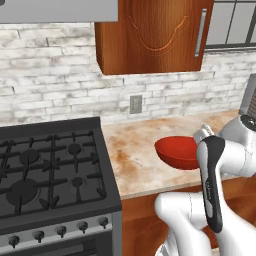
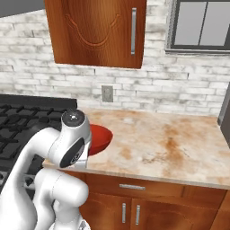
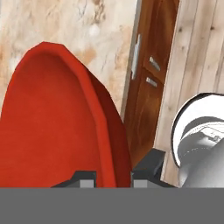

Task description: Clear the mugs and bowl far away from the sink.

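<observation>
On the mottled beige stone counter (image 1: 135, 150), between a black gas stove (image 1: 50, 170) at one end and a dark appliance edge (image 2: 224, 119) at the other, one item is logged.

Surface and room: counter of tan-and-cream stone with rusty blotches, front edge straight. Whitewashed brick wall (image 2: 179, 94) behind it, carrying a grey outlet plate (image 1: 135, 104). Reddish wooden wall cabinet (image 1: 152, 35) above, with an arched panel on its door and a vertical metal handle. Window (image 2: 202, 24) with a grey frame beside the cabinet. Matching wooden base cabinets (image 2: 148, 206) below, with a drawer pull and two vertical handles. Pale plank flooring (image 3: 192, 57) shows in the hand view, past the counter's front edge. Stove has black grates, several burners and a row of knobs along its front.

Containers: one bowl (image 1: 176, 152), wide, shallow, glossy red, interior showing nothing but red. It sits around the middle of the counter's depth, near the stove end, tipped rather than flat; whether its underside touches the stone cannot be told. The arm covers part of it in both base views.

Gripper (image 3: 113, 178): clamped on the bowl's rim, one dark fingertip inside the wall and one outside, the rim passing straight between them in the hand view. The bowl's red interior spreads away from the tips, its outer wall facing the cabinet fronts.
</observation>
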Controlling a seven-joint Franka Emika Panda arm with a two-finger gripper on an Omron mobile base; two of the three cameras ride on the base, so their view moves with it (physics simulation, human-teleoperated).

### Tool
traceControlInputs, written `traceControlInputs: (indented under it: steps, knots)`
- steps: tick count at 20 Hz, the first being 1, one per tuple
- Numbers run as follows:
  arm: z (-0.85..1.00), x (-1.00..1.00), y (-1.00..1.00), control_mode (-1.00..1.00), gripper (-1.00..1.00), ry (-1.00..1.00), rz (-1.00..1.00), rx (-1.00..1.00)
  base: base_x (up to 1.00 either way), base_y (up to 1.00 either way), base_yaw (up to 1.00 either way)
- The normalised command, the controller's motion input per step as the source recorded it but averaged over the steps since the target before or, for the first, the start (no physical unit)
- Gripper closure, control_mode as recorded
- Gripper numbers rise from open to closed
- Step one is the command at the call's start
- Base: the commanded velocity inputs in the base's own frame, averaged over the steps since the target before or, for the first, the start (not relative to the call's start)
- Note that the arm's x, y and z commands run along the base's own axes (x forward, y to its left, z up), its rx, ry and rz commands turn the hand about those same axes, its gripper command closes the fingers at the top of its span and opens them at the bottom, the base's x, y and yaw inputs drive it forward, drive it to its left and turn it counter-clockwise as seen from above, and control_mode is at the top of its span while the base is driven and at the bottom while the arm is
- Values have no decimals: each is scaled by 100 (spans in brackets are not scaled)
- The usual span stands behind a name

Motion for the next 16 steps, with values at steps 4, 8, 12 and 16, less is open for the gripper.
traceControlInputs:
  steps: [4,8,12,16]
  knots:
    - [-90,63,0,-100,100,0,6,1,0,0,0]
    - [-95,74,0,-100,100,0,5,1,0,0,0]
    - [-77,77,0,-100,100,3,3,1,0,0,0]
    - [-59,84,3,-100,100,9,0,1,0,0,0]
